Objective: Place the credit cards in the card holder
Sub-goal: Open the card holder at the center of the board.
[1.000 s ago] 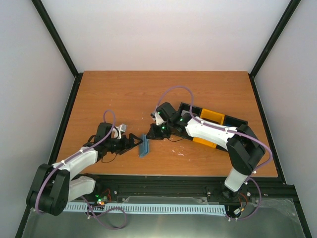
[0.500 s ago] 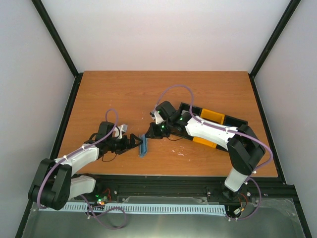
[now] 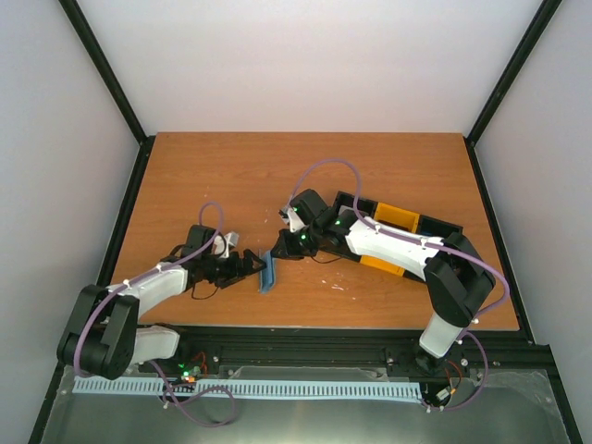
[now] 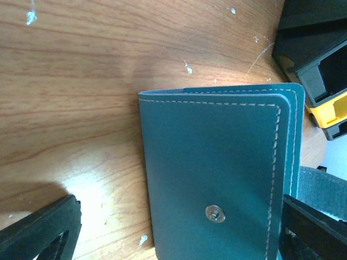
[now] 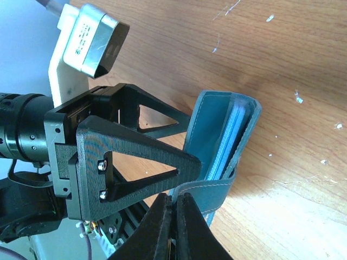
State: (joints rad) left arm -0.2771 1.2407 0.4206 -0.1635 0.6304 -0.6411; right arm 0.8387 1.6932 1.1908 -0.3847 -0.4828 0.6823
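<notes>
Left gripper (image 3: 250, 267) is edging closer, fingers spread wide astride the wallet (image 3: 268, 273), which is standing on edge on the table (image 3: 370, 166). Right gripper (image 5: 174, 208) is pinching its snap tab (image 5: 211, 192). Soft, light, floppy; probably wanting a grip across both covers.

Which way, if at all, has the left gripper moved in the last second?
Yes, slightly: the left gripper has edged right, toward the card holder and the black-and-yellow tray beyond it.
</notes>
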